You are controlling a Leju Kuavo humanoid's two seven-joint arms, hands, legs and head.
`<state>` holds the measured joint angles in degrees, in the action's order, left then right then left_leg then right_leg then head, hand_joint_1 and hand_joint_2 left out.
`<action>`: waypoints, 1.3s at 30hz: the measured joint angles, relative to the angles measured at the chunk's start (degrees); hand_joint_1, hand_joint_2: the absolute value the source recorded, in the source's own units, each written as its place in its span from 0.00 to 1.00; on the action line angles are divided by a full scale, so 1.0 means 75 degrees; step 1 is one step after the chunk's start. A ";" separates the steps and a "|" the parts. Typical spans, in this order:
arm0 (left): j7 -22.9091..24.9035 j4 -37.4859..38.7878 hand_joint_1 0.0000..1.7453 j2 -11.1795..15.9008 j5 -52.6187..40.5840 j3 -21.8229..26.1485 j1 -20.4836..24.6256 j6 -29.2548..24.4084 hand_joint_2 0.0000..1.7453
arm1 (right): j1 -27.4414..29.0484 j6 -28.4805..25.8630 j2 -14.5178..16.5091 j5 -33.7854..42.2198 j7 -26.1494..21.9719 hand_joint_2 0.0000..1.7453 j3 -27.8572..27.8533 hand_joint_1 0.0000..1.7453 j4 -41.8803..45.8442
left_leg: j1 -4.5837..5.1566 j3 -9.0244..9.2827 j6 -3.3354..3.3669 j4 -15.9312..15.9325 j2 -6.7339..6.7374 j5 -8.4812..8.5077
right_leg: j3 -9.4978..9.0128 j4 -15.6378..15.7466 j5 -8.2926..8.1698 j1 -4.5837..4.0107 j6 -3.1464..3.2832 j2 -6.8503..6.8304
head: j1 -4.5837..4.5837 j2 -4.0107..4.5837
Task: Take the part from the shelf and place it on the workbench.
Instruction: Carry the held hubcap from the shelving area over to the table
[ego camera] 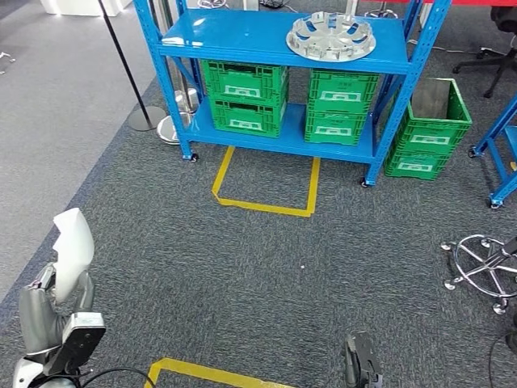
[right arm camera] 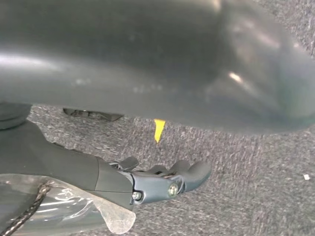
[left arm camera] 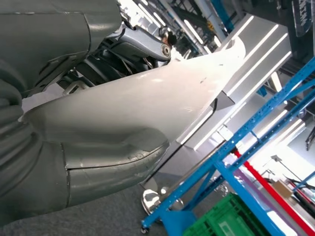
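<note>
Gripping white part [ego camera: 72, 250] upright in left robot hand [ego camera: 43, 303], near left; right robot hand [right arm camera: 163, 179] low, holding nothing, fingers roughly straight.

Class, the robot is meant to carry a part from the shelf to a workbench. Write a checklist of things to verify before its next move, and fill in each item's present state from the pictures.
1. Part in hand: the left hand holds a white part. Ok.
2. Firm hold: in the left wrist view the thumb lies against the part, the other fingers mostly hidden. Cannot tell.
3. Right hand free: fingers extended over the carpet, nothing in them. Ok.
4. Away from the shelf: it stands across the carpet, apart from the robot. Ok.
5. Workbench located: cannot tell.
6. Swivel chair base to the right: apart from the robot. Ok.
</note>
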<state>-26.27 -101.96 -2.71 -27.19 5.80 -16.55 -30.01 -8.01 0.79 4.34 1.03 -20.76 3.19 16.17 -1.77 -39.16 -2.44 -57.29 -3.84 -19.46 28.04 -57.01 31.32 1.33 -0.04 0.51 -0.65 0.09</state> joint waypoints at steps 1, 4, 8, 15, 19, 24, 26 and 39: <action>0.0000 -0.0001 1.00 0.0000 0.0000 0.0002 -0.0002 0.0000 1.00 | 0.0000 0.0000 0.0001 0.0000 0.0000 0.00 0.0000 0.00 0.0000 | 0.0002 -0.0010 0.0002 -0.0024 0.0029 -0.0033 | 0.0003 0.0000 -0.0004 -0.0001 0.0004 -0.0005 | -0.0001 0.0000; 0.0000 -0.0001 1.00 0.0001 0.0000 0.0005 0.0003 0.0000 1.00 | 0.0019 0.0004 0.0012 0.0000 -0.0002 0.00 0.0000 0.00 0.0002 | 0.0018 -0.0164 0.0002 -0.0544 0.0167 -0.0429 | 0.0031 -0.0002 -0.0025 -0.0018 0.0029 -0.0083 | -0.0014 0.0000; 0.0000 -0.0002 1.00 0.0001 0.0003 0.0008 0.0009 0.0000 1.00 | 0.0085 0.0012 0.0031 0.0000 -0.0003 0.00 -0.0004 0.00 0.0002 | 0.0052 0.0481 0.0053 -0.1031 0.0732 -0.1174 | 0.0092 -0.0018 -0.0078 -0.0104 0.0023 -0.0759 | -0.0042 0.0000; 0.0000 -0.0016 1.00 0.0000 0.0000 0.0033 0.0002 -0.0002 1.00 | 0.0019 0.0010 0.0048 0.0000 -0.0008 0.00 -0.0012 0.00 0.0016 | 0.0121 0.0866 0.0406 -0.0145 0.0716 -0.0933 | 0.0114 -0.0214 0.0133 -0.0101 -0.0310 -0.0735 | 0.0004 0.0000; 0.0000 -0.0024 1.00 -0.0004 0.0000 0.0040 0.0030 -0.0003 1.00 | 0.0077 -0.0001 0.0050 0.0000 -0.0005 0.00 -0.0017 0.00 0.0019 | 0.0141 0.0750 0.0534 -0.0127 0.0357 -0.0842 | 0.0986 -0.1975 0.0953 -0.0093 -0.0320 -0.0113 | 0.0024 0.0000; -0.0006 -0.0024 1.00 -0.0005 -0.0030 0.0046 0.0026 -0.0033 1.00 | 0.0088 -0.0010 0.0045 0.0000 -0.0001 0.00 -0.0027 0.00 0.0020 | 0.0193 0.0694 0.0499 -0.0144 -0.0178 -0.0759 | 0.0433 -0.0609 -0.0020 -0.0112 -0.0096 0.0379 | 0.0018 0.0000; -0.0064 -0.0027 1.00 -0.0005 -0.0184 0.0055 0.0038 -0.0168 1.00 | 0.0072 -0.0022 0.0039 -0.0002 0.0001 0.00 -0.0041 0.00 0.0020 | 0.0176 0.0626 0.0420 -0.0149 -0.0355 -0.0710 | 0.0214 -0.0080 -0.0136 -0.0122 -0.0032 0.0635 | 0.0016 0.0000; -0.0713 -0.0418 1.00 -0.0366 -0.2923 0.0974 0.0141 -0.1296 1.00 | 0.0054 0.0066 0.0058 -0.0141 0.0049 0.00 -0.0058 0.00 0.0017 | 0.0078 0.0385 0.0055 -0.0825 0.0828 -0.0941 | 0.0045 0.0110 -0.0173 -0.0106 -0.0040 -0.0702 | -0.0054 0.0000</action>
<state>-31.62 -105.09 -5.45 -49.11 13.11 -15.49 -39.73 -7.61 1.28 4.78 -0.03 -20.40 2.75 16.30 -1.19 -36.28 -2.03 -63.47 2.36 -26.52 28.38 -56.18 30.02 0.53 -0.34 -4.75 -1.05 0.09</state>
